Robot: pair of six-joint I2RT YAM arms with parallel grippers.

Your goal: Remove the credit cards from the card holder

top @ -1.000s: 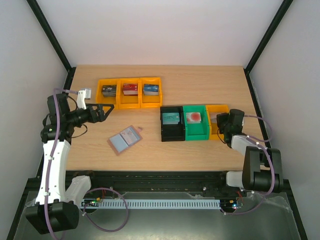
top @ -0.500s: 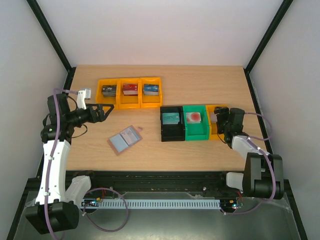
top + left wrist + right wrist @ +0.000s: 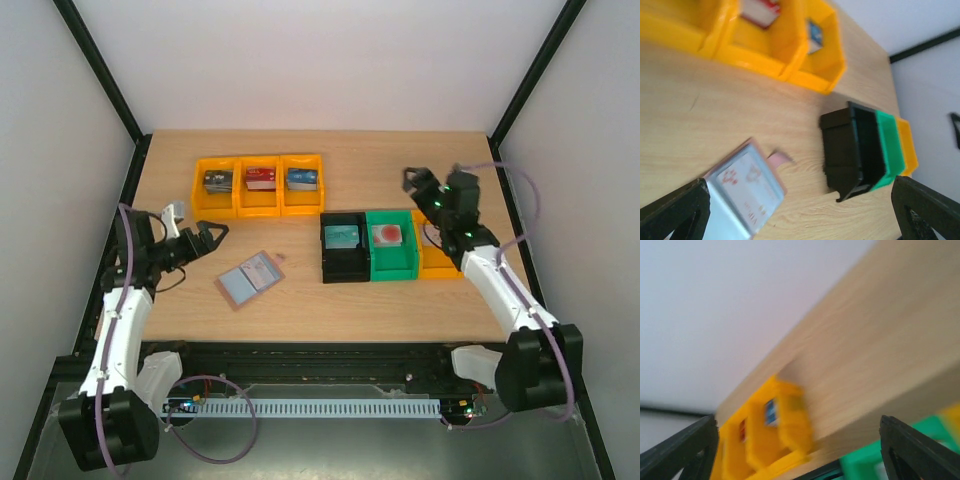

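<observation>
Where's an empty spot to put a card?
Bare wood runs along the table near edge, right of the card holder and in front of the black bin. More lies behind the yellow bin row. It's crowded beside the left gripper.

Legible text: none.
- card holder (image 3: 742, 192), open, at 8 o'clock on the table (image 3: 400, 160): the pale inner face bears red marks and one row of red characters, too blurred to read.
- teal card (image 3: 343, 237), in the black bin (image 3: 345, 270) near centre: pale markings, unreadable.
- cards (image 3: 260, 179) in the yellow bins (image 3: 237, 209), at 11 o'clock: printing too small to read.
</observation>
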